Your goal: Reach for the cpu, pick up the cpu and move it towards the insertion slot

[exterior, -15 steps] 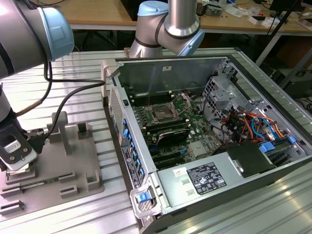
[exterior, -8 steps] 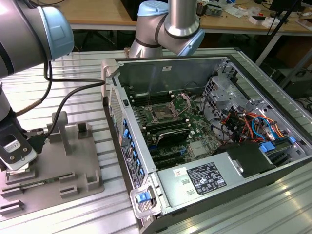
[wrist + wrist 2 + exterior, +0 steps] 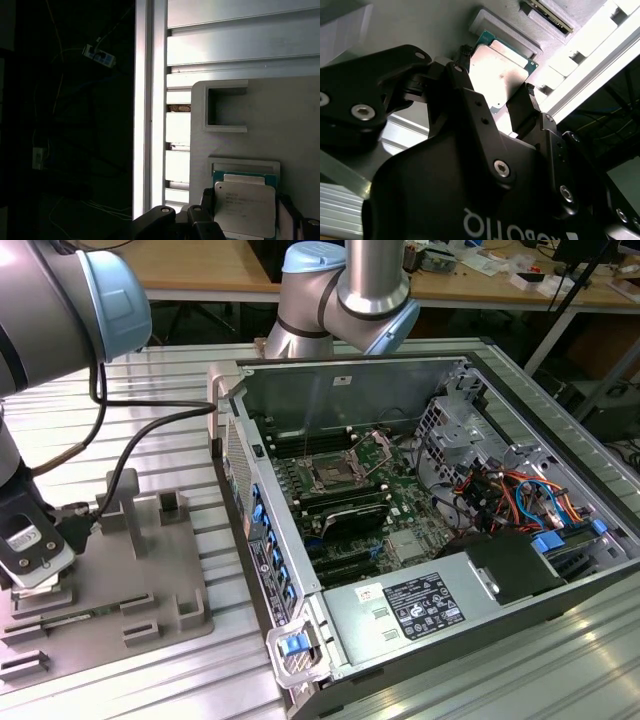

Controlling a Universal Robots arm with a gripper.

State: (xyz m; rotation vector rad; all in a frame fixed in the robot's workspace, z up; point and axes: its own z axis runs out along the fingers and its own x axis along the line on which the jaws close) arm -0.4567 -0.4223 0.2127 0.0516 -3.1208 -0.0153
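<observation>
the jaws stand parted, one black finger (image 3: pixel 520 107) on each side of the cpu (image 3: pixel 502 75) (image 3: pixel 245 207), both close against its opposite edges; whether the pads actually press it i cannot tell. in both wrist views the cpu lies flat between them, silvery face up, a thin green edge of its board showing, seated on the grey tray (image 3: pixel 285 115) against a raised grey lip (image 3: pixel 244 164). the same tray carries a square walled pocket (image 3: pixel 225 107) near the lip, and in the second wrist view a slim card (image 3: pixel 545 11) lies in another recess past the cpu. in the exterior view the jaws hang low over the 9 o'clock end of the tray (image 3: pixel 150 575), which also bears two upright grey blocks (image 3: pixel 125 502) toward its 12 o'clock edge. the arm (image 3: pixel 60 300) rises from there to 11 o'clock. the tray rests on a ribbed metal desk (image 3: pixel 150 380). at 3 o'clock from the tray, just beside it, sits an open computer case (image 3: pixel 340 390); inside it are a green motherboard (image 3: pixel 405 515), long black memory slots (image 3: pixel 345 508), a tangle of red, blue and orange cables (image 3: pixel 500 490) at the 3 o'clock side, and a silver power unit (image 3: pixel 400 605) at 6 o'clock. the insertion slot (image 3: pixel 330 477), with its shiny frame and dark centre, lies on the board well apart from the cpu, roughly toward 3 o'clock of the jaws.
</observation>
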